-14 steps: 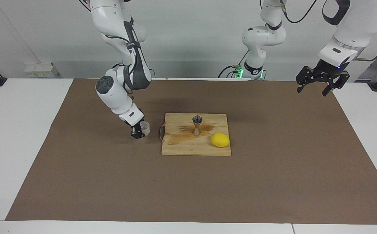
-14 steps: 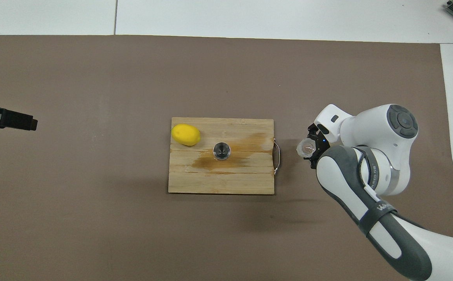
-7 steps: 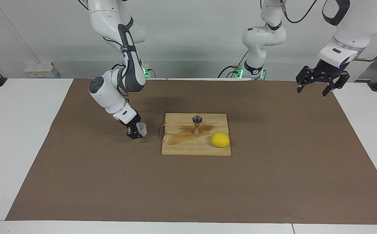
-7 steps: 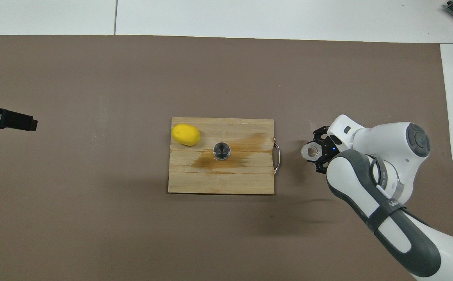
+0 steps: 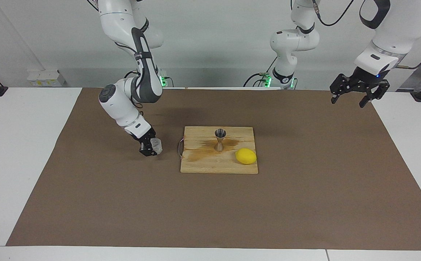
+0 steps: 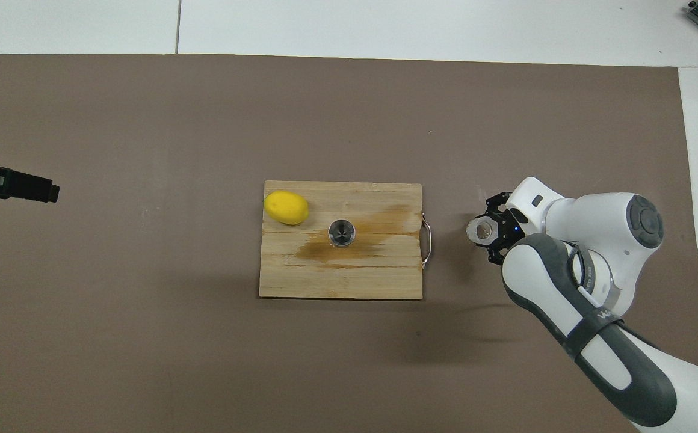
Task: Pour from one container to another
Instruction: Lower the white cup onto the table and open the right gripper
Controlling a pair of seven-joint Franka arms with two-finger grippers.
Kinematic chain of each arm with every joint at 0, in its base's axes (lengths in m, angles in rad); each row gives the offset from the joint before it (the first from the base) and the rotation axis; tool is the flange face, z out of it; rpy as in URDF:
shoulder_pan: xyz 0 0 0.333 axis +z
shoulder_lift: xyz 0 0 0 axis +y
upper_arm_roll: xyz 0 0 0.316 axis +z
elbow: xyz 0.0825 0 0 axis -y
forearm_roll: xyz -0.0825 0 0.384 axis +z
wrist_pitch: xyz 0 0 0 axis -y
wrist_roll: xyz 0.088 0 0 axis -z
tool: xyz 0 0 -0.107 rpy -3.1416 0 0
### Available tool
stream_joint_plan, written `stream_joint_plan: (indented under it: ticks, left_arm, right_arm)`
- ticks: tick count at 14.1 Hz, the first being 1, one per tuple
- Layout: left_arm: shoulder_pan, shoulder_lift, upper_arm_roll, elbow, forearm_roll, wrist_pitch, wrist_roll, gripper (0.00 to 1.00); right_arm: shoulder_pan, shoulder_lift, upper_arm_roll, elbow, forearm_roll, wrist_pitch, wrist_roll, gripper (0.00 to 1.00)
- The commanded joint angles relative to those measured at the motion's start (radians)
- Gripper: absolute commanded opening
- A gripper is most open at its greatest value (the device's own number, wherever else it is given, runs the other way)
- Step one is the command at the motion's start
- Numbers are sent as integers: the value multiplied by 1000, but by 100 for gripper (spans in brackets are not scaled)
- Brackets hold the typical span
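Note:
The translucent whitish cup [image 5: 156,145] is beside the wooden board, toward the right arm's end of the table, upright and at or just above the brown mat. It also shows in the overhead view [image 6: 481,230]. My right gripper [image 5: 151,148] is down low with its fingers around the cup, shut on it. It also shows in the overhead view [image 6: 491,231]. The grey metal hourglass jigger [image 5: 220,139] stands upright in the middle of the board [image 5: 203,165], mouth up [image 6: 342,232]. My left gripper [image 5: 355,95] waits open and empty, high over the mat's edge at the left arm's end.
A yellow lemon [image 5: 246,156] lies on the board's corner, farther from the robots than the jigger. The board has a dark wet stain around the jigger and a metal handle [image 6: 426,240] on the side facing the cup. Brown mat [image 5: 210,210] covers the table.
My right gripper has carried the cup a little away from the board and down toward the mat. The cup has come more upright. The left arm has not moved.

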State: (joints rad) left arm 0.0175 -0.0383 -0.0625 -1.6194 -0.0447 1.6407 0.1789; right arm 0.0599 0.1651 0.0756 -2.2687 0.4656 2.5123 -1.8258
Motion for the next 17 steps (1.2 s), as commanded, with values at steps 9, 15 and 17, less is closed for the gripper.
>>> stream_joint_plan:
  ticks: [9,15,17]
  left_arm:
    - [-4,-5,15,10,-9,17,34,100]
    - [-7,5,15,24,-4,-4,39,100]
    - [-7,5,15,24,-4,-4,39,100]
  right_arm:
    - [-2,-4,9,-46,31,54,-36,8]
    - [-3,-4,9,-42,31,51,-50,100]
    - [-3,-18,9,-35,31,42,-43,100]
